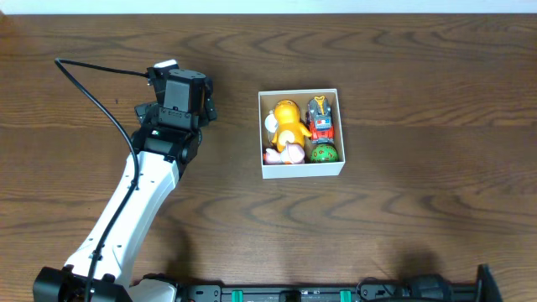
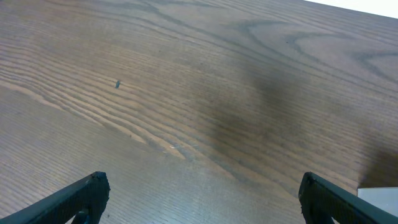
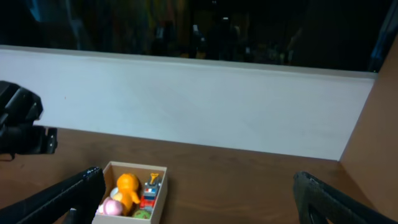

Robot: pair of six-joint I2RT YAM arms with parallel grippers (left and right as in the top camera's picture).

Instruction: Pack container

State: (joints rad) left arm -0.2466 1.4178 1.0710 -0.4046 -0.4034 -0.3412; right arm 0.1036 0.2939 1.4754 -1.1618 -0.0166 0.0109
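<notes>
The container (image 1: 302, 170) lies near the left gripper (image 2: 199, 208), on its right. The jaws stand spread wide and empty over bare wood of the counter (image 1: 419, 75), and only a white corner of the container shows at the lower right edge of the left wrist view. Packed side by side inside are an orange figure (image 1: 288, 117), a red toy truck (image 1: 320, 122), a green ball (image 1: 324, 153) and a pink toy (image 1: 285, 153). No loose toy shows on the counter in any view, so the packing looks all but complete. The right gripper (image 3: 199, 208), also open and holding nothing, is well apart from the container and faces it from a distance. The step in hand appears to be clearing away, or a last tidy. The left arm would do best to lift before swinging, since the thin white wall is near and a sideways brush could slide the light container. If any toy rides high, a gentle press from straight above should seat it without tipping its neighbours.
</notes>
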